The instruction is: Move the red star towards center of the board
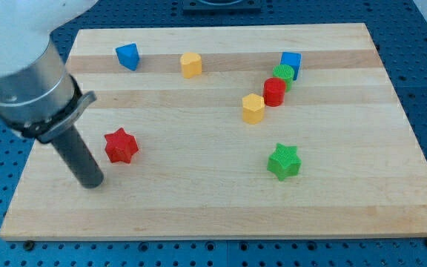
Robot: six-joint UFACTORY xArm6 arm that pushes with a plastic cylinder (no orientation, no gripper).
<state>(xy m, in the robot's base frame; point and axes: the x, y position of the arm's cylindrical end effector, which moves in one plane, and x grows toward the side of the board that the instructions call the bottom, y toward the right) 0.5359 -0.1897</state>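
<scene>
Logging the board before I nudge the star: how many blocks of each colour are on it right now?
Red: 2, the red star and a red cylinder
Blue: 2, a blue block and a blue cube
Yellow: 2, a yellow block and a yellow hexagonal block
Green: 2, a green star and a green block
Total: 8

Red star (121,145): small, flat on the board. Lower left part of the view. Touching no other block.
</scene>
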